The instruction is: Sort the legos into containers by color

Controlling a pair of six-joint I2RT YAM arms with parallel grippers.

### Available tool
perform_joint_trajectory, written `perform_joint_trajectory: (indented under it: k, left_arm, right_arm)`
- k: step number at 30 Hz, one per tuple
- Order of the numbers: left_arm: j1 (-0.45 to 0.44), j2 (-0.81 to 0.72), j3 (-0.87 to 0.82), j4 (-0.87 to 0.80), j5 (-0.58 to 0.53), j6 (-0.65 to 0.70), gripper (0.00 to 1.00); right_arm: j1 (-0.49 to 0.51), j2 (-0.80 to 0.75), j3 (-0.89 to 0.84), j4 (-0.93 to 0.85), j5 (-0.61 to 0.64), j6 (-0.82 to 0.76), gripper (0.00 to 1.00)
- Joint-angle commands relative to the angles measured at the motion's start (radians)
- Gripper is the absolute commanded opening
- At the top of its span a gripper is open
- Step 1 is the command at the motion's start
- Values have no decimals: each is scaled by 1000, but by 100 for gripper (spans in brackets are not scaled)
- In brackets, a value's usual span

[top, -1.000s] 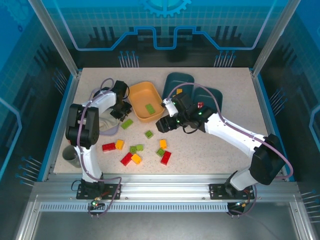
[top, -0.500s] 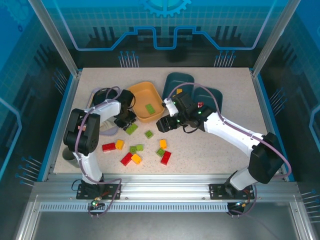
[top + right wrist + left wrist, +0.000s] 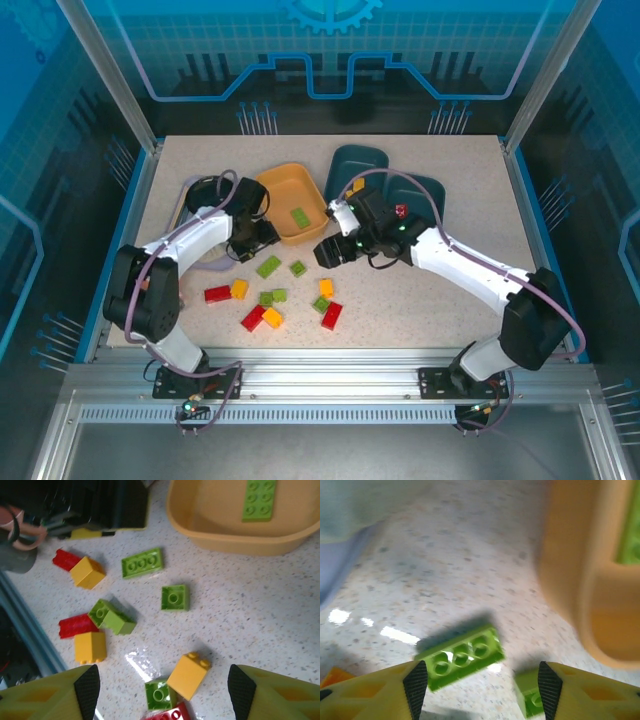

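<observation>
My left gripper [image 3: 262,240] hangs open just in front of the yellow-orange bin [image 3: 290,190]. A long green lego [image 3: 459,656] lies free on the table between its fingers [image 3: 415,687], also seen from above [image 3: 268,266]. A flat green lego [image 3: 300,216] lies inside that bin. My right gripper [image 3: 164,690] is open above a yellow lego [image 3: 189,676], a green one [image 3: 159,695] and a red one [image 3: 172,714]. More red, yellow and green legos [image 3: 253,318] are scattered toward the front. Two dark teal bins [image 3: 358,160] [image 3: 428,188] stand behind the right arm.
A lavender tray [image 3: 205,262] lies under the left arm, and a grey cup [image 3: 140,312] stands at the front left corner. A second green lego [image 3: 530,696] sits by my left gripper's right finger. The bin's wall [image 3: 585,580] rises close on the right.
My left gripper swung right along the bin's front with the long green lego, then opened. That lego now lies loose on the table. The right arm barely moved.
</observation>
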Motion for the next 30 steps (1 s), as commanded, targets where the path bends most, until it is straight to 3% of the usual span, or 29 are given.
perform_joint_trajectory:
  k: [1,4,11,14,15,16,30]
  left_arm:
    - [-10,25,39,-81,154,384,64]
    - [-28,41,32,-126,168,509,65]
    - [-81,107,27,-148,69,679,68]
    - [-86,120,6,-122,1,683,69]
    - [-86,120,0,-111,-12,681,69]
    - [-86,120,-3,-102,-39,674,70]
    - [-86,201,9,-79,-90,664,67]
  right_arm:
    - [-15,-59,-48,9,-104,-41,72]
    - [-14,-80,-80,-16,-129,-51,73]
    - [-16,-124,-112,-52,-140,-34,77]
    - [-15,-146,-122,-54,-146,-24,80]
    - [-16,-156,-126,-54,-150,-20,87]
    - [-15,-165,-131,-52,-150,-14,88]
    - [-17,-173,-138,-46,-151,19,86]
